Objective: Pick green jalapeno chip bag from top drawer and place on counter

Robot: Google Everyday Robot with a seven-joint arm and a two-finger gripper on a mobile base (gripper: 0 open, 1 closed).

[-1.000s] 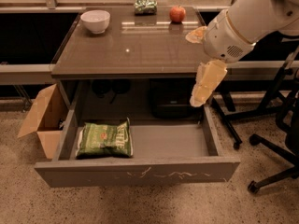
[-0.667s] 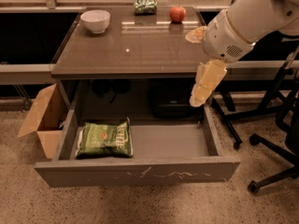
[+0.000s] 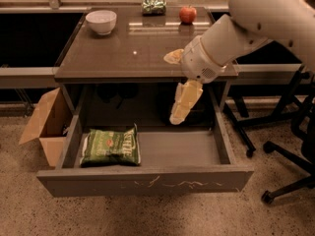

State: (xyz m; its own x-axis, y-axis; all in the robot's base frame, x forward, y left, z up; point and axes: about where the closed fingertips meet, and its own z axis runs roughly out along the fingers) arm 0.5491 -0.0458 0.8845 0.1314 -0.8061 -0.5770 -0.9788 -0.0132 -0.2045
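The green jalapeno chip bag (image 3: pixel 110 146) lies flat at the left end of the open top drawer (image 3: pixel 147 181), lettering up. The drawer's pale grey floor is bare to the bag's right. The counter (image 3: pixel 133 48) sits above the drawer. My gripper (image 3: pixel 175 92) hangs off the white arm at the counter's front right edge, above the right half of the drawer, up and to the right of the bag. Its yellowish fingers (image 3: pixel 183 102) are spread open and hold nothing.
On the counter's far side stand a white bowl (image 3: pixel 101 21), a small shiny green packet (image 3: pixel 153 6) and a red apple (image 3: pixel 187 14). An open cardboard box (image 3: pixel 47 124) sits on the floor left of the drawer. Black chair legs (image 3: pixel 290 156) stand at the right.
My gripper and arm have moved left and slightly down, from beside the drawer's right wall to over the drawer's right half. The bag has not moved.
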